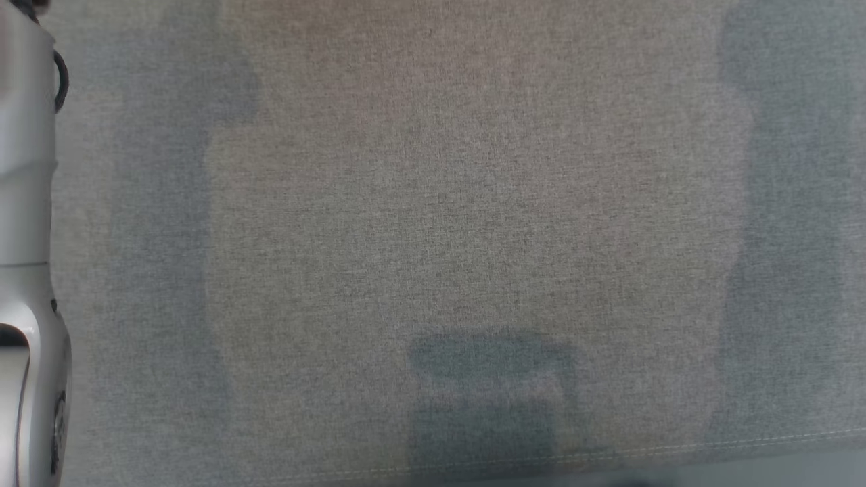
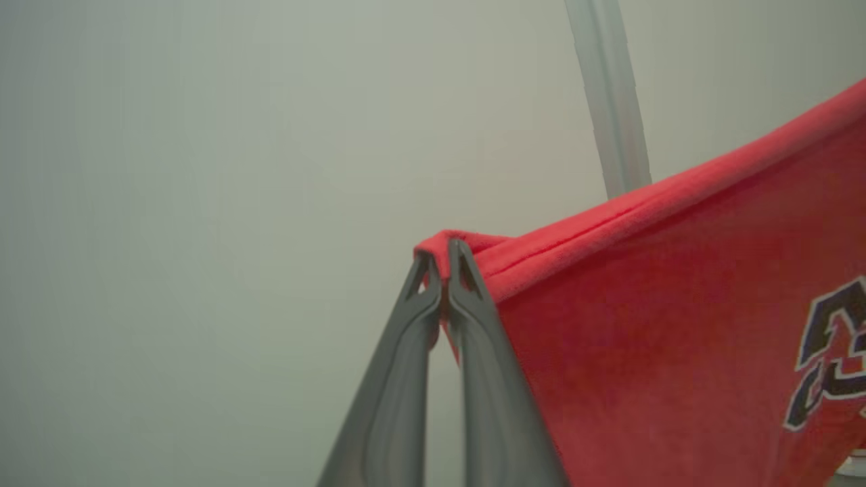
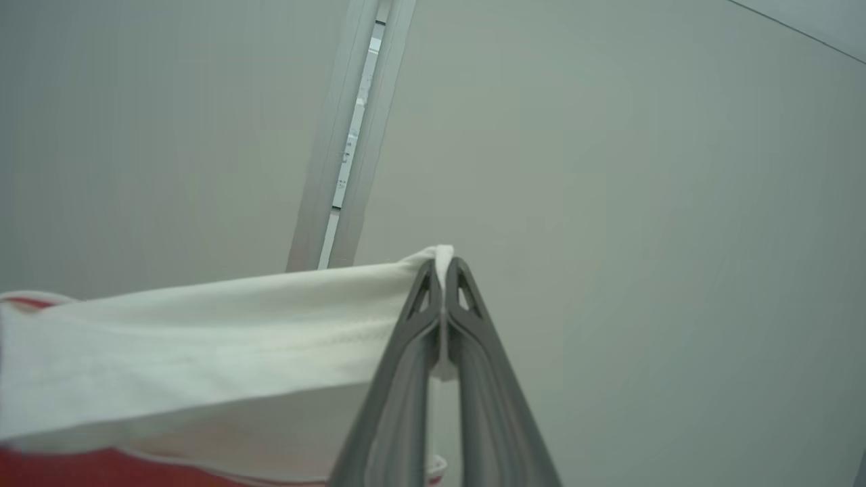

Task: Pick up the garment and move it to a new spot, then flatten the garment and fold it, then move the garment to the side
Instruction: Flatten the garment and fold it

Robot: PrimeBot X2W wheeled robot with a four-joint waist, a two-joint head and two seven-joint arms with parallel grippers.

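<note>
Two pairs of jaws clamp fully shut on the red-and-white cloth garment [image 2: 643,338]: left gripper [image 2: 443,260] on its red hem, cloth spreading toward four o'clock; right gripper [image 3: 443,270] on its white edge, toward eight o'clock.

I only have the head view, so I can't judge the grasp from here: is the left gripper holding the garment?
Observer: Yes. In the left wrist view, the left gripper is shut on a folded red edge of the garment.
Operator: And the right one?
Observer: The right gripper is shut on a white edge of cloth with red showing below it, so it looks like the same garment.
Operator: Anything to recognise it by?
Observer: Dark lettering outlined in white sits on the red fabric, at the right of the left wrist view.
</note>
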